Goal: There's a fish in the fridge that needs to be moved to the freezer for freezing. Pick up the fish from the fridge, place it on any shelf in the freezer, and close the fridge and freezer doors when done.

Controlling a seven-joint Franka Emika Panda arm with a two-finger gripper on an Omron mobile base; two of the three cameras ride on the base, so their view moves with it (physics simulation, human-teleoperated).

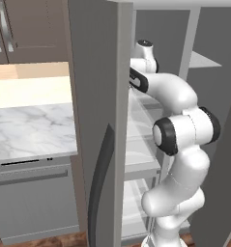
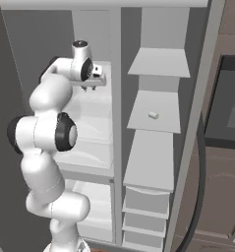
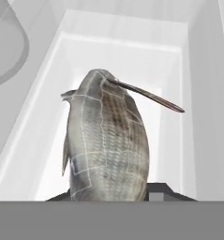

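Observation:
The fish, grey and scaly with a thin dark fin sticking out to the right, lies on a white shelf in the fridge's left compartment. It lies just ahead of my fingertips, which are not gripping it. In the right base view my gripper reaches into the upper left compartment, low over a white shelf. Both doors stand open: the left door with its dark curved handle, and the right door.
A clear glass jar stands at the upper left of the hand view, close to the fish. The right compartment holds grey shelves and drawers; a small white object lies on one shelf. A marble counter runs left of the fridge.

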